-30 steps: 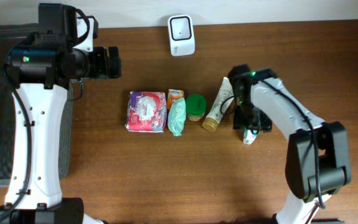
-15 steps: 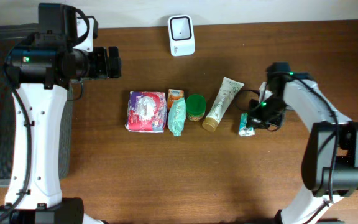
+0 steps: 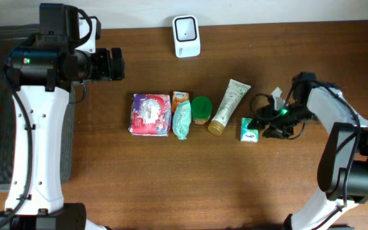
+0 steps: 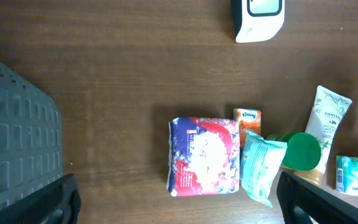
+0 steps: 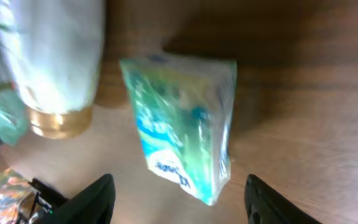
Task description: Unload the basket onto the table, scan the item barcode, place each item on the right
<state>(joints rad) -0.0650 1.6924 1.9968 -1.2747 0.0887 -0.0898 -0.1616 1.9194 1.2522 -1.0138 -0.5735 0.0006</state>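
Wooden table (image 3: 171, 185). Left gripper (image 3: 115, 64): spread wide, empty. Right gripper (image 3: 266, 125): fingers parted, grasping nothing. Scanner (image 3: 187, 27): well apart. Green tissue packet (image 3: 249, 130): flat, just beyond those fingers. Risk: slippery film could skid away when the fingers close.

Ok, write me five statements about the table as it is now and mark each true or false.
1. The white scanner stands apart from the row of items. True.
2. The right gripper holds the small teal tissue pack in the air. False: the pack lies on the table, and the jaws are open, not clamped on it.
3. The left gripper is open and empty. True.
4. The green-lidded jar sits between the teal wipes pack and the tube. True.
5. The tube's gold cap points toward the scanner. False: it points away, toward the near edge.
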